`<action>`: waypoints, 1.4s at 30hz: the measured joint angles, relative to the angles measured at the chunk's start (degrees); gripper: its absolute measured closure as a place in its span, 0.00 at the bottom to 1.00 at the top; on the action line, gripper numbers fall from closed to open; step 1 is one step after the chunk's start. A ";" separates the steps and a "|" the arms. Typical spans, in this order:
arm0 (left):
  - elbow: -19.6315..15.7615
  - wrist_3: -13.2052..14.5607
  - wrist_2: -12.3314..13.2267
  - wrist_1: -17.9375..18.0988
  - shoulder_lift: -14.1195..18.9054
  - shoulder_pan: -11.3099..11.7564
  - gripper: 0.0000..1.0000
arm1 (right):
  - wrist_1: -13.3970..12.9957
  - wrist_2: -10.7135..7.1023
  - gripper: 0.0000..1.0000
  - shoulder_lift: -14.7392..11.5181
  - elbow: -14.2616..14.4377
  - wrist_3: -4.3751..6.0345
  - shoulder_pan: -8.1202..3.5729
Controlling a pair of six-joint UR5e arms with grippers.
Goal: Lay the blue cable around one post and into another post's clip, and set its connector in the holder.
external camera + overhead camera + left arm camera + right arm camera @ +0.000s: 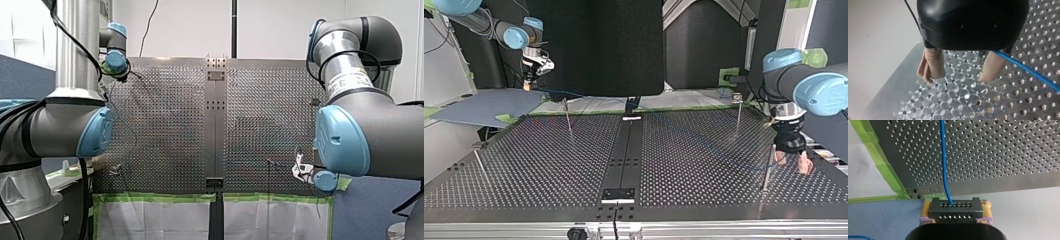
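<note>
I am seeing my right gripper (956, 216) pinching the black connector (955, 206) between its fingers (926, 210) off the bench's (1003, 157) far left corner in the top view, the blue cable (943, 157) trailing across the bench, and my left gripper (959, 78) hovering with fingers (933, 65) spread, the cable just beside one.

Front view: soft, even light; my table (270, 100) gives back a dull sheen with darker patches. The top view is dim behind, with small glints at the holes. Under my left gripper (958, 78) the holes flare into blurred bright discs, and its black body carries a highlight. The right wrist view is evenly lit, the cable (943, 170) crisp.
</note>
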 joint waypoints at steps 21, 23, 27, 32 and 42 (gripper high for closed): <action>-2.04 2.19 -3.42 -3.37 2.23 -1.70 0.00 | 0.08 0.00 1.00 0.00 0.04 0.04 0.02; -2.68 2.22 -3.36 -3.22 2.47 -1.75 0.00 | 0.11 0.00 1.00 0.00 0.04 0.04 0.03; -3.68 2.27 -2.92 -2.78 3.45 -1.91 0.00 | 0.15 0.00 1.00 0.00 0.05 0.03 0.02; -3.93 2.19 -2.74 -2.61 4.96 -2.06 0.00 | 0.26 0.00 1.00 0.00 0.05 -0.01 0.00; -4.23 2.23 -2.65 -3.13 6.13 -2.50 0.00 | 0.29 0.00 1.00 0.00 0.05 0.00 -0.01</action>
